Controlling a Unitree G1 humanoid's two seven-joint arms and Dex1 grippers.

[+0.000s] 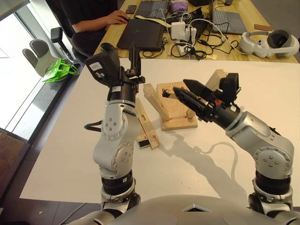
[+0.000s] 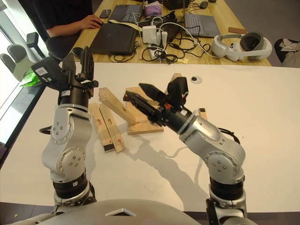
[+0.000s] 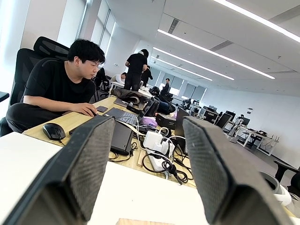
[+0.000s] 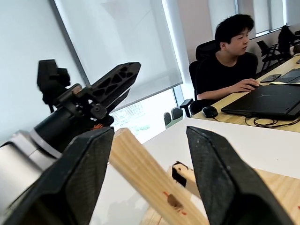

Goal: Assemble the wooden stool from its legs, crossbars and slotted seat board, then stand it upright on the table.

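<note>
The slotted seat board (image 1: 180, 121) lies flat in the middle of the white table. One wooden leg (image 1: 154, 101) rises from it at a tilt, leaning to the left. My right gripper (image 1: 180, 86) hovers open well above the board. In the right wrist view the leg (image 4: 150, 187) lies between and beyond its fingers (image 4: 84, 178), touching neither. Two more legs (image 1: 146, 126) lie side by side on the table left of the board. My left gripper (image 1: 119, 52) is raised above them, pointing forward, open and empty. Another wooden leg rises from the board behind the right gripper.
A second desk at the back carries laptops (image 1: 140, 33), tangled cables (image 1: 187, 44) and a white headset (image 1: 272, 42); a person sits there. A small round disc (image 2: 196, 79) lies on the white table (image 1: 56, 154), whose left edge drops to the floor.
</note>
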